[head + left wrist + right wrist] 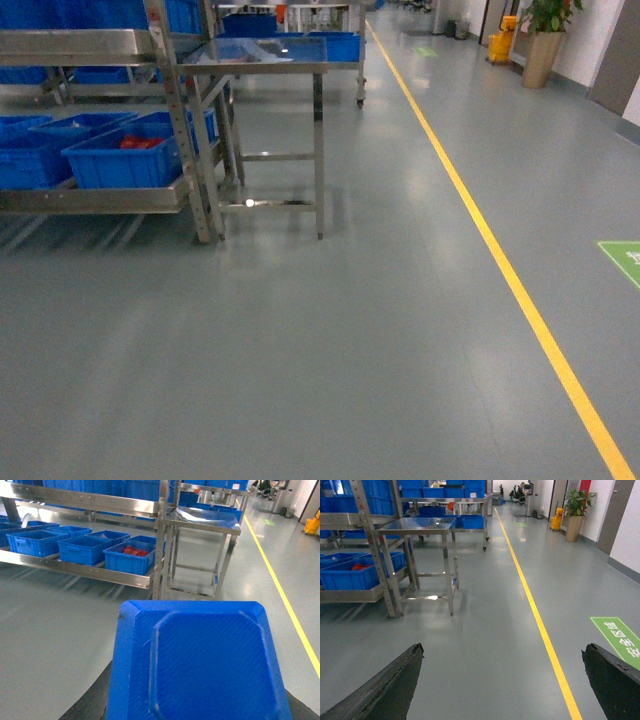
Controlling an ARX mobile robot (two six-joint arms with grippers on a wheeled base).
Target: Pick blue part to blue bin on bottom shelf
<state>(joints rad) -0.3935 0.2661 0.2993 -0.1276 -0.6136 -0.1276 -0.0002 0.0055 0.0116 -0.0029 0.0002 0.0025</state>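
Head view: grey floor stretching ahead, yellow floor line [500,262] running along the right. At left, the low stainless-steel bottom shelf [90,198] is carrying bright-blue plastic crates; the nearest blue bin [125,160] is showing something red inside. A steel counter [270,60] is standing just beside the rack. Neither hand is showing here.

Left wrist view: a large blue moulded plastic piece [200,665] is filling the lower frame, sitting between the dark fingers [87,705] of the left hand [197,712]; grip contact is out of sight, so cannot tell whether it is clamped.

Right wrist view: the right hand [502,687] is hanging with fingers [390,685] spread wide apart, nothing between them.
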